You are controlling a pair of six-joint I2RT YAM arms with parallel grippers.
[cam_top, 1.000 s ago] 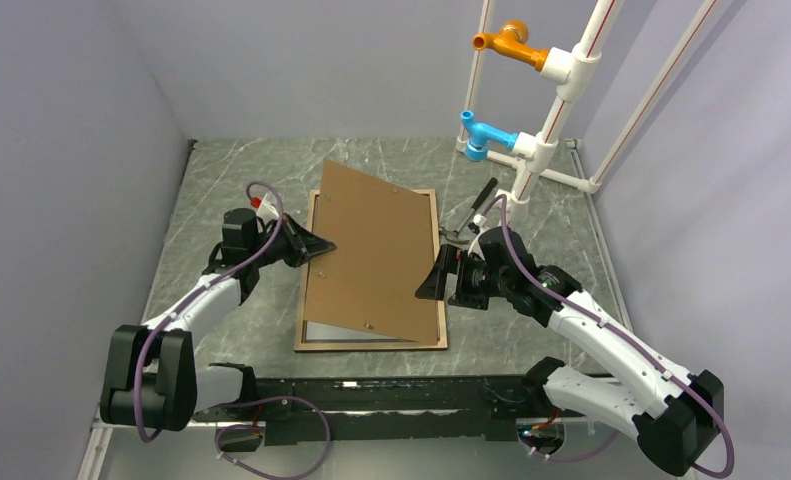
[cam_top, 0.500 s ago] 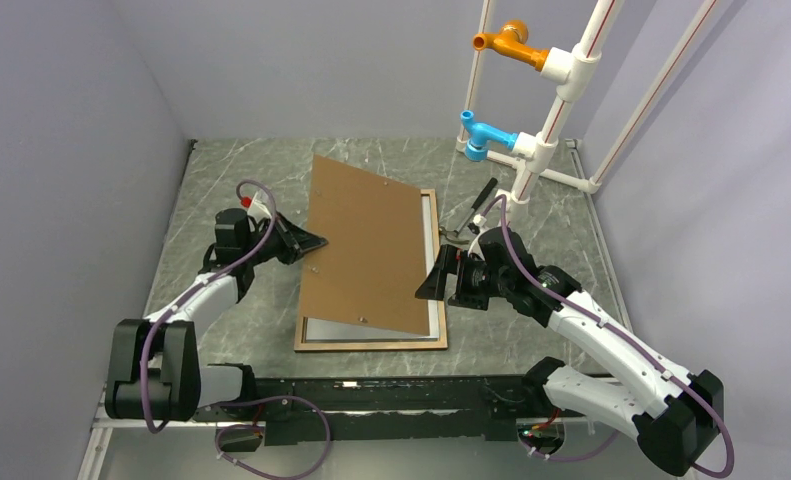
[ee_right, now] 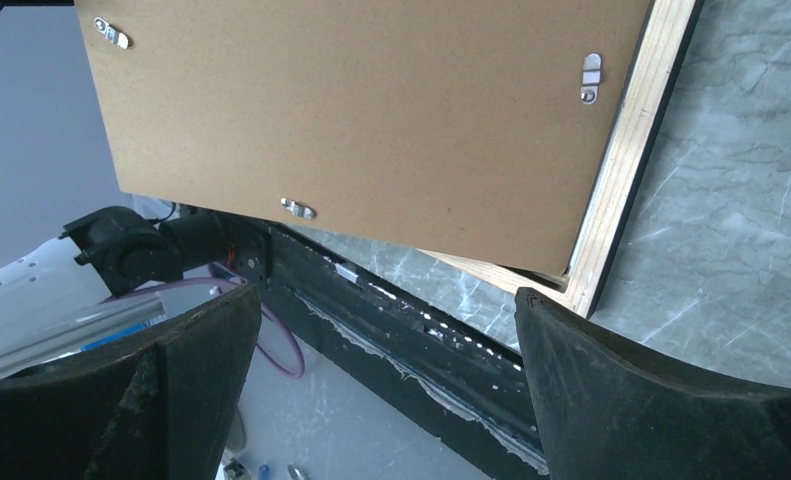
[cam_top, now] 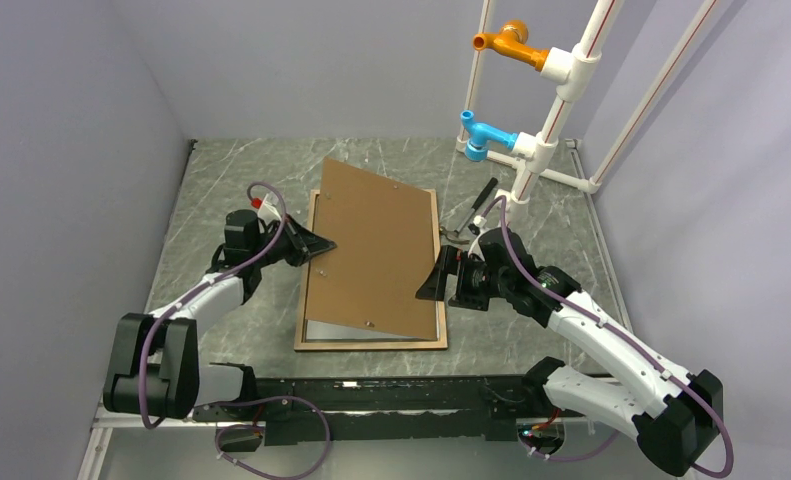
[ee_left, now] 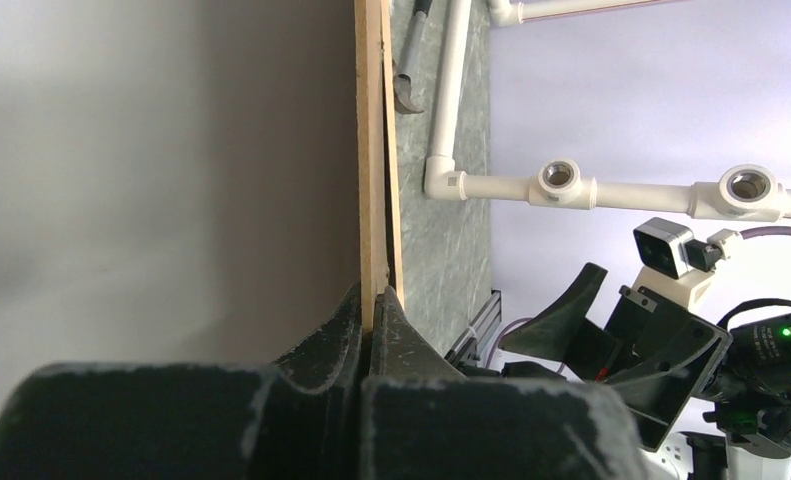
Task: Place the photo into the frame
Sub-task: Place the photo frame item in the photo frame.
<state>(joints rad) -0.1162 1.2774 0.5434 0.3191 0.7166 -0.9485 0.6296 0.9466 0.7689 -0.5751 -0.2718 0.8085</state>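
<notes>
Frame (cam_top: 371,345): flat on table (cam_top: 221,180), centre of top view, pale strip inside its lower rail. Right gripper (cam_top: 429,275): spread wide beside the right rail. Left gripper (cam_top: 323,243): pinching the left edge of backing board (cam_top: 376,250), tilted over frame.

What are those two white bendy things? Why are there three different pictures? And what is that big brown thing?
Those are two robot arms, bolted to the near edge of a grey marbled table. Each ends in a gripper, a pincher with two fingers. One picture looks down from above. The other two come from a small camera on each wrist. The left gripper is pinched shut on the edge of a flat brown backing board, holding it tilted over a thin-railed wooden picture frame that lies on the table. A white sheet shows inside the frame, probably the photo's back. The right gripper is open beside the frame, holding nothing. A white pipe rack stands behind.
</notes>
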